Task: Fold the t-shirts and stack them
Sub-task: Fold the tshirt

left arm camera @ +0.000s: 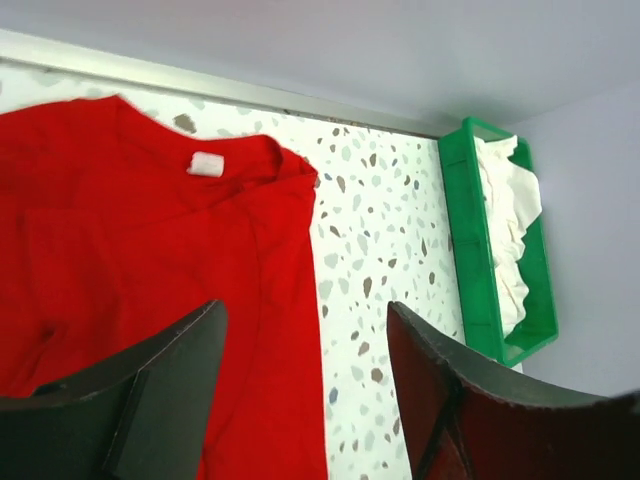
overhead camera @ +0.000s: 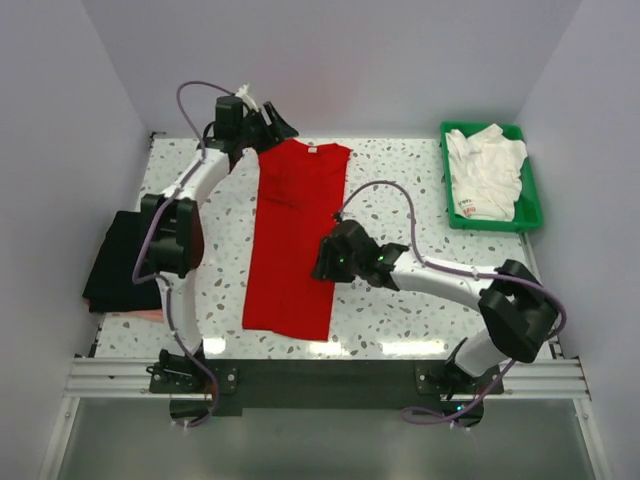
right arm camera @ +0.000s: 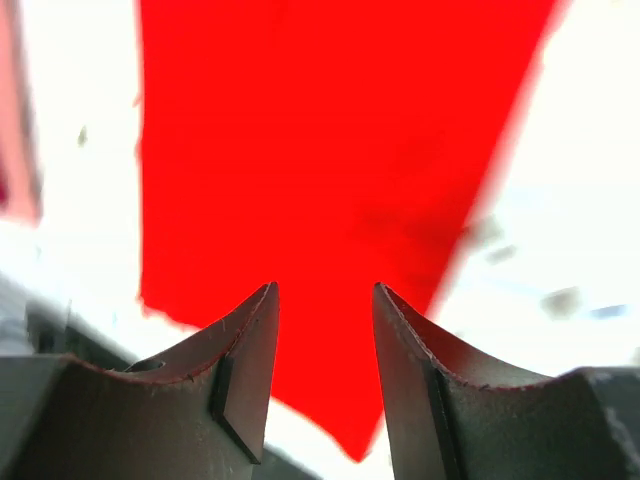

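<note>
Jaws parted over red t-shirt; left wrist sees its label, right doesn't.

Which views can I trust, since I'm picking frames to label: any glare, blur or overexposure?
Top external: sharp and evenly lit, with glare patches on the table's near edge. Left wrist: red t-shirt crisp, no glare. Right wrist: table blown out to white, the t-shirt's edges blurred, only the right tool sharp.
</note>
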Controlling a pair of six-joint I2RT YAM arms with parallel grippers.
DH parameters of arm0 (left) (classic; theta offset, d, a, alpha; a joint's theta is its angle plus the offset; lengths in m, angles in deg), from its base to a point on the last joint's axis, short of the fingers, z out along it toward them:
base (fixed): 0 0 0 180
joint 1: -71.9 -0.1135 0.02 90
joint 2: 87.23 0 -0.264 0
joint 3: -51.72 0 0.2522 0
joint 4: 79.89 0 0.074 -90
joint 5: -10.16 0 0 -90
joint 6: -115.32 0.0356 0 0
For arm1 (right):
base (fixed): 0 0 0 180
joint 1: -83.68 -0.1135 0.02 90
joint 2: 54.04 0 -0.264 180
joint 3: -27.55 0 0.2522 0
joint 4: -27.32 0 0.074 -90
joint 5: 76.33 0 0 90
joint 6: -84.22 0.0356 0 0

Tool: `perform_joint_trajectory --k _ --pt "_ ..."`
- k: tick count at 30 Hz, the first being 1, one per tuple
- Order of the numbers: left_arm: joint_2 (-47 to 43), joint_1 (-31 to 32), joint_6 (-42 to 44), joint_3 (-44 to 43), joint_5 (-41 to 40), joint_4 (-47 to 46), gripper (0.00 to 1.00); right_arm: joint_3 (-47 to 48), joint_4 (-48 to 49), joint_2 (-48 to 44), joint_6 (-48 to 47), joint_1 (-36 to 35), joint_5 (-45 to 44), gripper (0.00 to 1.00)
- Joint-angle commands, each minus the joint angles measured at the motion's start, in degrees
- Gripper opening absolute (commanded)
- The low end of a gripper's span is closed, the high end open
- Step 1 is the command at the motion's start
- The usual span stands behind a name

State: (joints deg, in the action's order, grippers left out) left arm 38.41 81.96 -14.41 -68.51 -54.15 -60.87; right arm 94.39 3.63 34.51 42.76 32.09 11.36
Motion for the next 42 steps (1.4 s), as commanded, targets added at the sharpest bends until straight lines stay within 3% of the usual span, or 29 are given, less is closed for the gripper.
perform_joint_trajectory --k 1,3,4,11,16,19,26,37,40,42 --pt "-13.6 -0.2 -2.8 11.5 -11.4 4.7 0.69 2.7 -4.6 -0.6 -5.0 8.2 -1.2 0.47" --pt "-21.4 0.0 -5.2 18.9 -14.7 4.7 0.63 6.8 -6.7 2.7 -9.8 12.4 -2.3 0.47" --pt "-26.5 0.0 -7.0 26.6 -17.7 4.3 0.59 12.9 -8.3 4.4 -13.4 14.7 -3.0 0.47" --pt "-42.4 1.3 -12.1 50.4 -25.1 7.7 0.42 39.1 -15.4 24.4 -23.6 23.2 -6.5 0.48" --pt "-50.2 4.3 -13.7 62.1 -30.2 10.9 0.4 55.8 -18.0 39.4 -26.5 27.2 -3.8 0.48" --pt "-54.3 4.8 -13.5 66.6 -31.5 12.7 0.41 61.0 -17.0 43.5 -28.1 28.8 -2.5 0.52" --pt "-59.2 4.9 -12.7 73.6 -32.8 15.0 0.44 66.7 -13.4 51.2 -26.2 30.9 2.2 0.56" --pt "-58.0 6.7 -13.6 78.6 -29.8 12.5 0.47 60.3 -4.6 51.7 -19.4 31.1 8.2 0.56" --pt "-56.7 8.5 -14.2 79.4 -28.7 11.5 0.47 61.8 -5.2 53.1 -18.8 31.1 9.7 0.54" --pt "-56.0 9.9 -14.5 79.5 -28.8 11.7 0.47 62.5 -5.1 53.7 -18.6 31.1 10.0 0.48"
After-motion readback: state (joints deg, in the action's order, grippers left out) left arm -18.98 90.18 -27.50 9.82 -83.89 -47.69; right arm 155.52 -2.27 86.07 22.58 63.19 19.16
